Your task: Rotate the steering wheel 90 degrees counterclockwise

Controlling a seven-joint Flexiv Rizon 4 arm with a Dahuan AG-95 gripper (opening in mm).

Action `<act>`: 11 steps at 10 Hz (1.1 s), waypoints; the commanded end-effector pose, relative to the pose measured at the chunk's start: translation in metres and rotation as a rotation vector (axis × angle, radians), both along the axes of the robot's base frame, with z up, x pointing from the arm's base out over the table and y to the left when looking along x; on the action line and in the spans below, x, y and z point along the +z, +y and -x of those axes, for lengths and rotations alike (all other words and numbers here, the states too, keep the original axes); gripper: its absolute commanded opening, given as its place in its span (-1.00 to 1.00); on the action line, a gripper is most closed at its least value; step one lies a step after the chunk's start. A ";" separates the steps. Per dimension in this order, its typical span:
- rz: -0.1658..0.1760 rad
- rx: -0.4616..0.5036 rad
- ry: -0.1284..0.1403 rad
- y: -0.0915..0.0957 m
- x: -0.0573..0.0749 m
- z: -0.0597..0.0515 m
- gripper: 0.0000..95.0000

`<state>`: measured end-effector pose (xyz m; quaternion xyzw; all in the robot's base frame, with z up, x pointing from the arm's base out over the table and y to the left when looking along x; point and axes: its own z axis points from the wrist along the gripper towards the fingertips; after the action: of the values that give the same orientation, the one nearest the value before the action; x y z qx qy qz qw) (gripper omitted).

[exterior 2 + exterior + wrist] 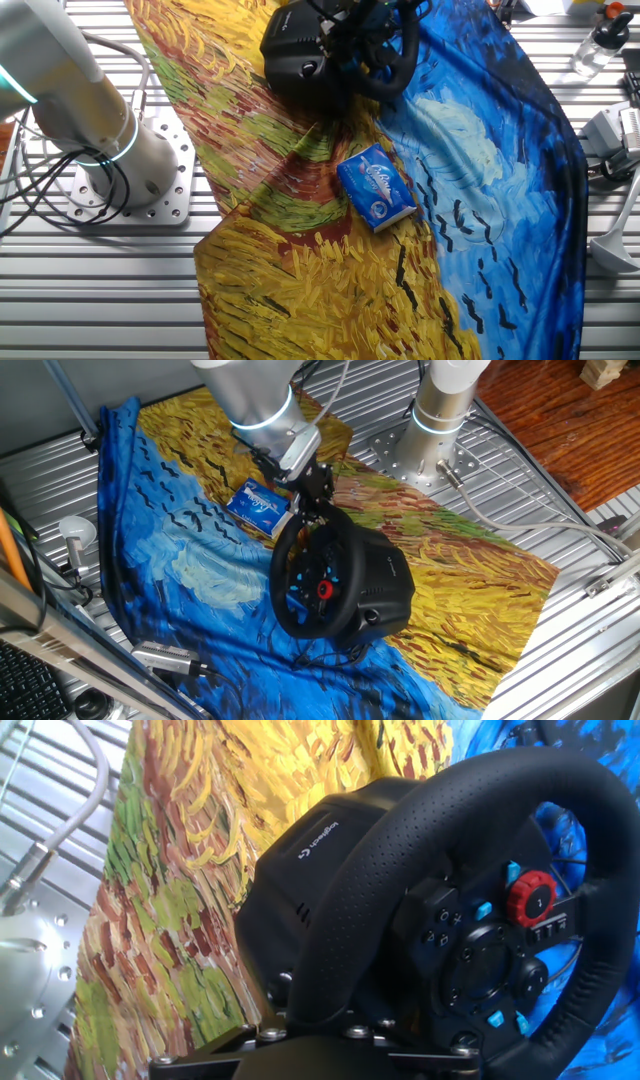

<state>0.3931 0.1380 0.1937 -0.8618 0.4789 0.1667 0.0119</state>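
A ribbed metal bench (560, 490) is draped with a painted cloth (470, 560) of yellow wheat-field strokes on one side and swirling blue on the other. The steering wheel (300, 575) stands on its bulky black base (385, 590) near the middle of the cloth, about where yellow meets blue. Its hub carries a red round button (530, 900) and small blue buttons (484, 909). The arm reaches down from above, and the hand (312, 498) sits at the top of the rim. In the hand view the rim runs straight into the hand's mount at the lower edge, but the fingers themselves are hidden, so I cannot tell whether they are clamped on it. A small blue-and-white box (376, 187) lies flat on the cloth just beside the wheel, apart from it.
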 end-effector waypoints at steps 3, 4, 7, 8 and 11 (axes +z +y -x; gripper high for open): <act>-0.008 0.046 -0.048 -0.007 -0.003 -0.002 -1.00; -0.017 0.049 -0.059 -0.008 -0.005 -0.002 -1.00; -0.046 0.046 -0.078 -0.010 -0.012 -0.005 -1.00; -0.051 0.054 -0.086 -0.011 -0.014 -0.007 -1.00; -0.058 0.053 -0.109 -0.012 -0.016 -0.008 -1.00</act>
<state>0.4016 0.1259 0.1782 -0.8814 0.4487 0.1354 0.0578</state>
